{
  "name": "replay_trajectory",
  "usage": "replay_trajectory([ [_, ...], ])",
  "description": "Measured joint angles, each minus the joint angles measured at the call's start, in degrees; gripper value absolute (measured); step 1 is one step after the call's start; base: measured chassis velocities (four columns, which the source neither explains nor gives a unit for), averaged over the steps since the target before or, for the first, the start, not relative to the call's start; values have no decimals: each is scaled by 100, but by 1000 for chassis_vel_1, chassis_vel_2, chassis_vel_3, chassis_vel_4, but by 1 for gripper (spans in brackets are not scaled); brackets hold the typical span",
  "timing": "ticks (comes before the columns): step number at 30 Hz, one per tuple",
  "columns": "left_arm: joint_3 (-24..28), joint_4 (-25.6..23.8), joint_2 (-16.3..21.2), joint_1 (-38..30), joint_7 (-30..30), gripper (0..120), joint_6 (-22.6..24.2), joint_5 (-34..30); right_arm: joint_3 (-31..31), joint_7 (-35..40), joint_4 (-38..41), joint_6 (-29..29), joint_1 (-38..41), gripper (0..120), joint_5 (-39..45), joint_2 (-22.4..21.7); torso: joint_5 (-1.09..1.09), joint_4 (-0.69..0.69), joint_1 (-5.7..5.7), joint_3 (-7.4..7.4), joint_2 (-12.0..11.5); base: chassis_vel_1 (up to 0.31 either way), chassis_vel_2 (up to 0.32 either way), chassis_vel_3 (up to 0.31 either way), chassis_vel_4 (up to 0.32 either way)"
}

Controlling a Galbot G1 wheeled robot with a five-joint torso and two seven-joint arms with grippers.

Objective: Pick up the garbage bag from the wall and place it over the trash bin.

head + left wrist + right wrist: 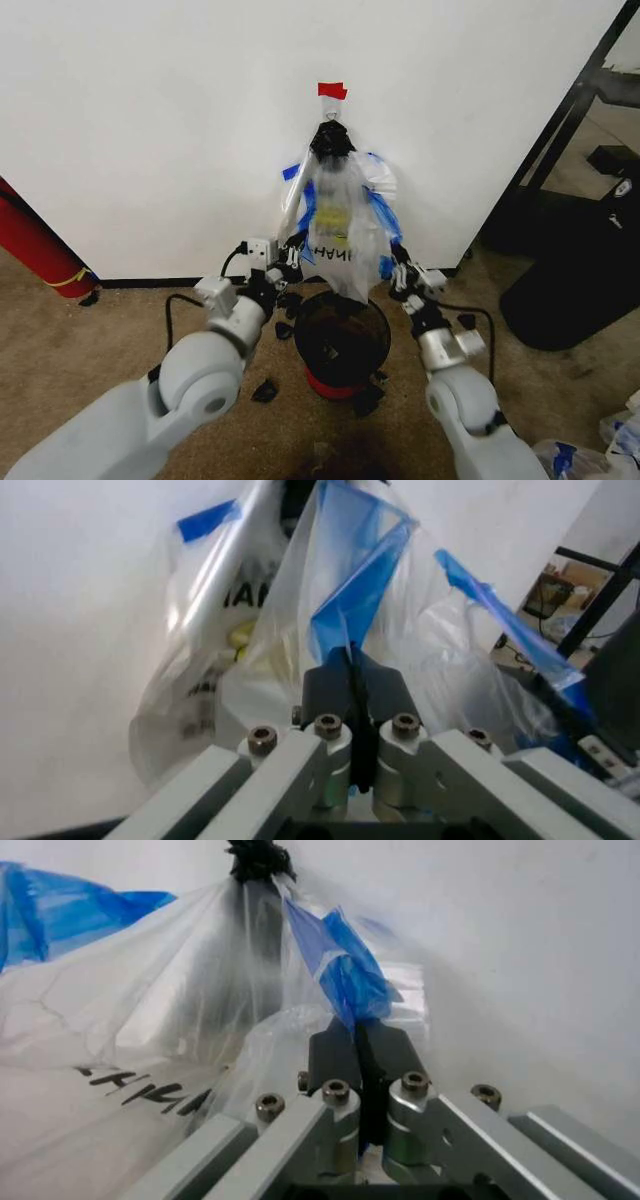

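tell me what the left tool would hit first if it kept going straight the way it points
The left tool, shut on a blue strip of the garbage bag, points into that bag; it would likely press the plastic first, then the wall behind, though depth is unclear.

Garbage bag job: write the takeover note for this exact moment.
Left gripper: fingers shut on a blue strip of the garbage bag.
Right gripper: fingers shut on another blue strip on the bag's other side.
The bag hangs on the wall under the black knot and red tape, directly above the trash bin.
Done: both edges gripped.
Left: free the bag and place it over the bin.
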Motion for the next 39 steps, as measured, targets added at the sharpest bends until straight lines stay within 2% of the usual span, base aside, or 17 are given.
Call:
replay_trajectory([
  [1, 0, 0, 0, 0, 0, 0, 0, 0, 0, 0, 0, 0, 0, 0, 0, 0, 0, 0, 0, 0, 0, 0, 0, 0, 0],
  [7, -421, -479, 72, 1104, 147, 0, -58, 350, 97, -13, 434, 239, -664, 0, -148, 28, 0, -1, 0, -1, -1, 0, 0, 0, 0],
  [15, -736, -814, 10, 1946, 273, 0, -160, 803, 102, -23, 619, 546, -1202, 0, -382, 96, 0, -1, 0, 0, -1, 0, 0, 0, 0],
  [20, -764, -872, -33, 2290, 364, 0, -234, 1115, 72, -27, 598, 728, -1361, 0, -493, 149, 0, -1, 0, 0, -1, 0, 0, 0, 0],
  [25, -781, -782, -233, 2646, 357, 0, -341, 1418, 54, -20, 593, 841, -1483, 0, -631, 219, -1, 0, 1, 1, -1, 0, 0, 0, 0],
  [39, -1110, -858, -377, 3554, 308, 0, -349, 1502, -40, 56, 1652, 807, -2377, 0, -831, 312, 0, 0, 0, 0, 0, 0, 0, 0, 0],
])
